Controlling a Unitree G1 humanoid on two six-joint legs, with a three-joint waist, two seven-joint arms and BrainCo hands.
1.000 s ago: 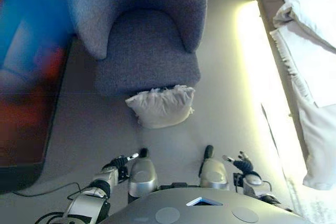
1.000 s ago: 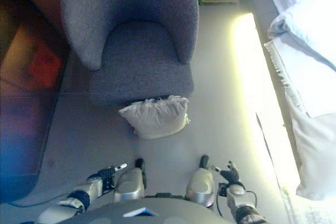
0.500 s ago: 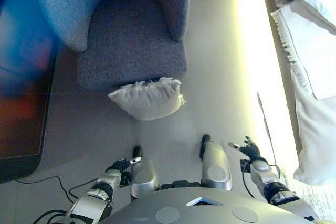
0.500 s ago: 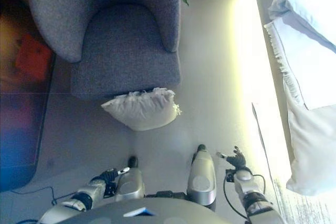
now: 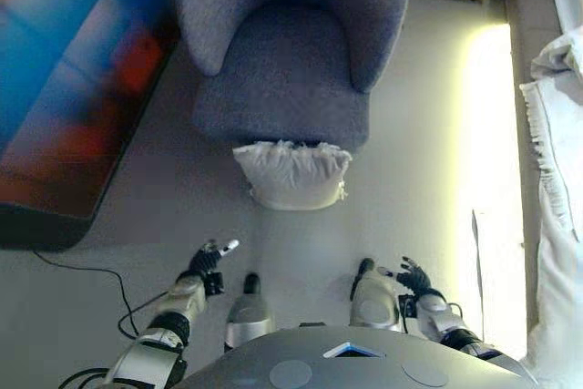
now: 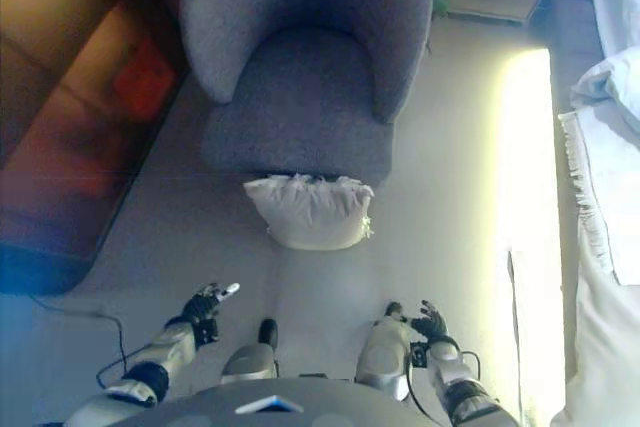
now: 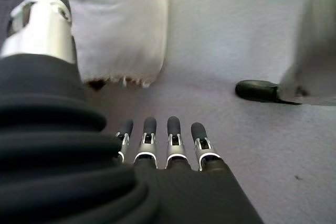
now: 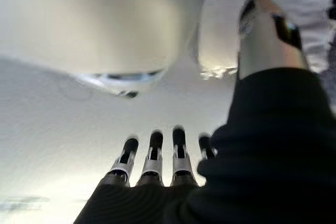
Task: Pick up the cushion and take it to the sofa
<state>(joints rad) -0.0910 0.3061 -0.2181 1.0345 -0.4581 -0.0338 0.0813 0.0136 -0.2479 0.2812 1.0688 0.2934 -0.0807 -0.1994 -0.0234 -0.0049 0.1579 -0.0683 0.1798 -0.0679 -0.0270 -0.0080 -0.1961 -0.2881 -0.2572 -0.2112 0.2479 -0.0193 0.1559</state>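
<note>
A white fringed cushion lies on the grey floor, leaning against the front edge of a blue-grey armchair. My left hand hangs low at the left, well short of the cushion, fingers straight and holding nothing. Past those fingers the left wrist view shows the cushion. My right hand hangs low at the right, also open and empty, its fingers straight over bare floor. The sofa shows at the right.
A dark low unit with a glossy top stands along the left. The sofa with white linen runs down the right side, with a bright strip of light on the floor beside it.
The camera has swung, so the armchair and cushion sit further right in the picture. Both hands stay low, open and empty.
</note>
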